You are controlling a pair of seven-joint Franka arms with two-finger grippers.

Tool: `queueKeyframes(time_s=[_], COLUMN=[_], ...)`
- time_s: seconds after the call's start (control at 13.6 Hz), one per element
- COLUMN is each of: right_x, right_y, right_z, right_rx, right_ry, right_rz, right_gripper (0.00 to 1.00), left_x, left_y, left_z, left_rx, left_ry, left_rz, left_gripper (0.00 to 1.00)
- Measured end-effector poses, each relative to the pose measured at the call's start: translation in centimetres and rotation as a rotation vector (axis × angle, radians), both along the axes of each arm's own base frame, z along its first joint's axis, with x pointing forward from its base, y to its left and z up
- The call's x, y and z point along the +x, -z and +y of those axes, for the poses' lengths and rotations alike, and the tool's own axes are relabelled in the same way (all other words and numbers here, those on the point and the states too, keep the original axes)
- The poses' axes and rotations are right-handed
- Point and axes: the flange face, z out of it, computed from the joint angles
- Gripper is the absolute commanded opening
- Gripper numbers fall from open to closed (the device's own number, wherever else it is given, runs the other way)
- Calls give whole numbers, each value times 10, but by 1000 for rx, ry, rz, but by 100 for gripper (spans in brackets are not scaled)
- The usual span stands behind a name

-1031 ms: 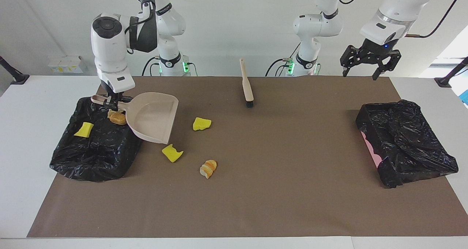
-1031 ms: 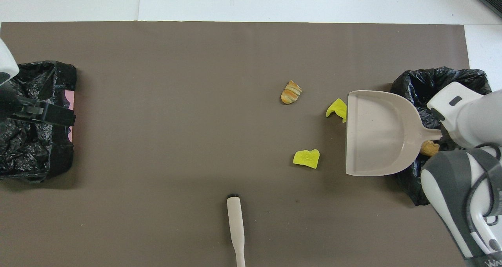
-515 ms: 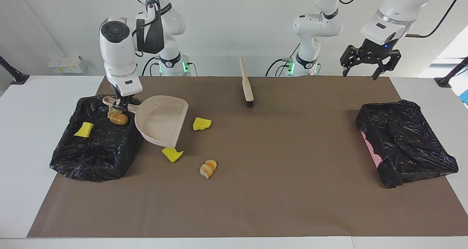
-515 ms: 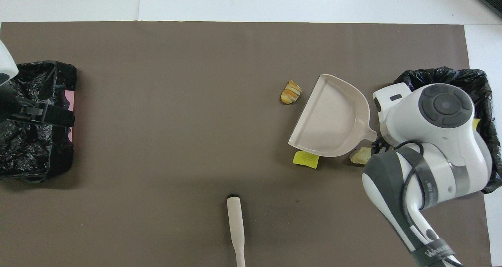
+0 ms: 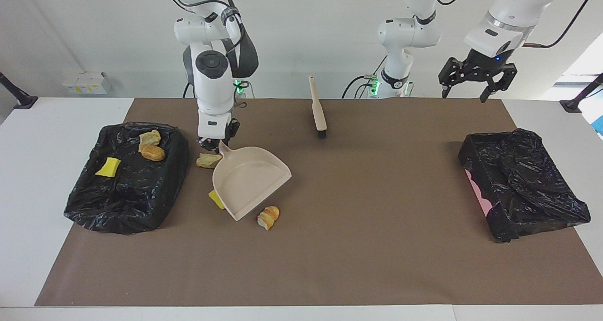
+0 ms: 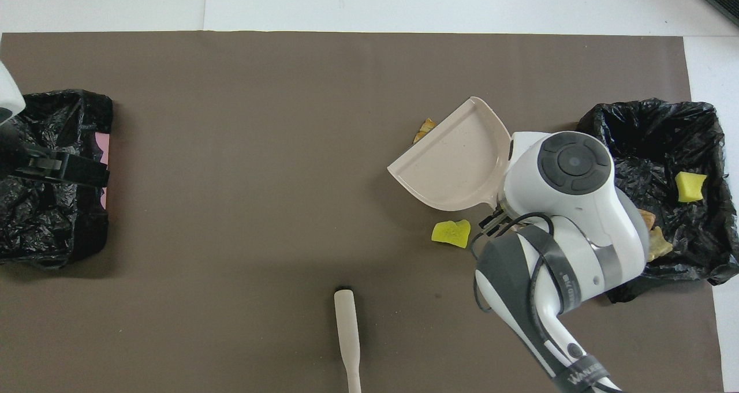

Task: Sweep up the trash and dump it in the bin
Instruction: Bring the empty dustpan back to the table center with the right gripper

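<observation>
The right gripper (image 5: 217,142) is clamped on the handle of the beige dustpan (image 5: 249,182), holding it over the brown mat (image 5: 330,245) beside the black-lined bin (image 5: 125,203) at the right arm's end of the table. The pan looks tilted, its wide mouth toward the middle of the table, though I cannot tell whether its edge touches the mat. Three scraps sit inside that bin: a yellow sponge bit (image 5: 108,167), a tan chunk (image 5: 150,137) and an orange-brown chunk (image 5: 153,153). A tan scrap (image 5: 208,160) lies on the mat between the bin and the pan's handle. A yellow scrap (image 5: 215,199) peeks out from under the pan's side, a bread-like piece (image 5: 268,218) lies just beside its mouth, and another yellow bit (image 6: 451,233) shows only from overhead. The brush (image 5: 317,108) lies on the mat nearer the robots. The left gripper (image 5: 476,83) waits with fingers spread, above the mat's edge near the second black-lined bin (image 5: 523,189).
</observation>
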Motion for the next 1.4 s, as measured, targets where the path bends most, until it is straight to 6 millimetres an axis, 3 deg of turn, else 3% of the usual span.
queueKeyframes(time_s=[0.22, 0.44, 0.81, 0.96, 1.03, 1.1, 1.4], right_x=[7, 14, 33, 45, 50, 54, 50], right_y=[8, 16, 53, 67, 71, 72, 55], right_z=[37, 88, 192, 219, 225, 227, 231], right_rx=[37, 91, 98, 110, 116, 119, 130], right_ry=[162, 318, 533, 594, 609, 616, 569], right_rz=[4, 24, 27, 24, 24, 24, 19], right_gripper=[0, 0, 0, 1, 83, 100, 100], left_x=[0, -1, -2, -2, -2, -2, -3], left_y=[0, 1, 0, 1, 1, 1, 3], left_z=[0, 0, 1, 1, 1, 2, 6], left_rx=[0, 1, 1, 2, 2, 2, 3], left_ry=[-1, -1, -1, -1, -1, -3, -10], left_rz=[2, 7, 8, 9, 9, 9, 15], left_gripper=[100, 100, 100, 100, 100, 100, 100])
